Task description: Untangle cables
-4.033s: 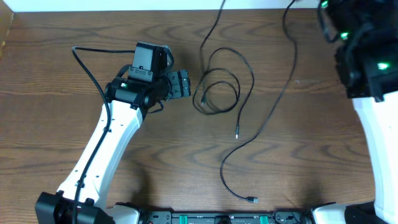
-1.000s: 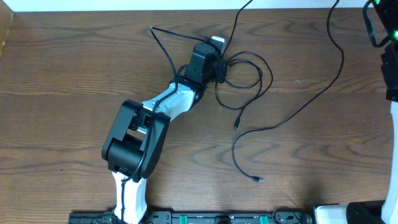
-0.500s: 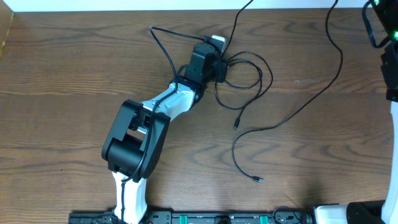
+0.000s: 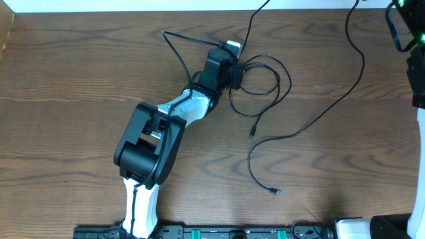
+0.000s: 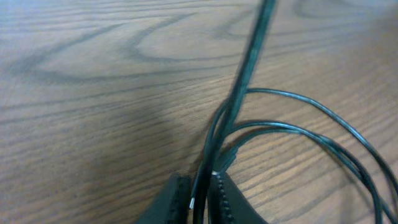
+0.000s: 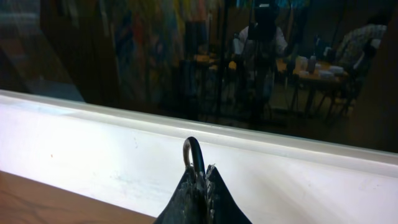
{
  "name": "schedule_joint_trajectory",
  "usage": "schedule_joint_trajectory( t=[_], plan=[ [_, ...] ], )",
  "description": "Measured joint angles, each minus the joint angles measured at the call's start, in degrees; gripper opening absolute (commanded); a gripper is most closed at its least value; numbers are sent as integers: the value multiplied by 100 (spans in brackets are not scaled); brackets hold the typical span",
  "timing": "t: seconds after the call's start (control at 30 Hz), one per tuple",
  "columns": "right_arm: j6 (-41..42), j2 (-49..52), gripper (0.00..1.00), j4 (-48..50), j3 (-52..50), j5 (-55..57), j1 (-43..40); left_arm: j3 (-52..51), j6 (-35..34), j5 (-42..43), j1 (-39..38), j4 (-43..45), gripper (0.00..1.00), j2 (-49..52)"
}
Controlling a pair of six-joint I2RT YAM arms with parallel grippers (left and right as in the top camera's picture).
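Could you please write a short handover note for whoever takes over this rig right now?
The left gripper is shut on a black cord at the looped bundle.
The right gripper is shut on a thin cord, raised at the far right.
The long cord runs from the far right to its plug near the front.
Done: the long cord lies apart from the loops.
Left: the loops overlap, so separate them.

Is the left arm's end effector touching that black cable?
Touching. The left wrist view shows the left end effector pinched shut on the black cable.
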Motion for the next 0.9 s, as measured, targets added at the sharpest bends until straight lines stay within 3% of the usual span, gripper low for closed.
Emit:
schedule_joint_trajectory(
  t=[0.4,0.7,0.9],
  plan=[
    [0,0,1,-544,2,-2,-103,0,-11,-59,170,-37,7,-391],
    [-44,0,1,-1008,2,2,-352,0,72,-573,1067,28,8,-2732],
    [-48,0,1,-1134,2,4,-481,0,120,-647,1502,-66,7,-3786]
  ],
)
